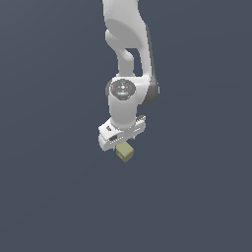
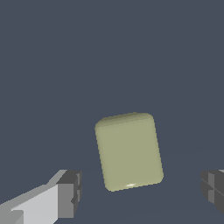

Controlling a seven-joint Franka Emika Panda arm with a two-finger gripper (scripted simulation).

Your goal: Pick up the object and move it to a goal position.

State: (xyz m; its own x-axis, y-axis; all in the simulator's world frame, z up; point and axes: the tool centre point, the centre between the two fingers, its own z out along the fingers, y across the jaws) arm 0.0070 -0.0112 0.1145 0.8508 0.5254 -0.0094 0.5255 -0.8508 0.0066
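Note:
The object, a small olive-tan cube (image 1: 125,152), sits just under my white gripper (image 1: 121,143) in the exterior view. In the wrist view the cube (image 2: 129,151) lies between the two dark fingertips (image 2: 72,190), with a clear gap on each side. My gripper (image 2: 142,193) is open and touches nothing. The cube is a little turned relative to the fingers. No goal marker shows in either view.
The ground is a plain dark grey-blue surface (image 1: 54,197) all around. The white arm (image 1: 129,59) rises straight above the gripper to the top of the exterior view.

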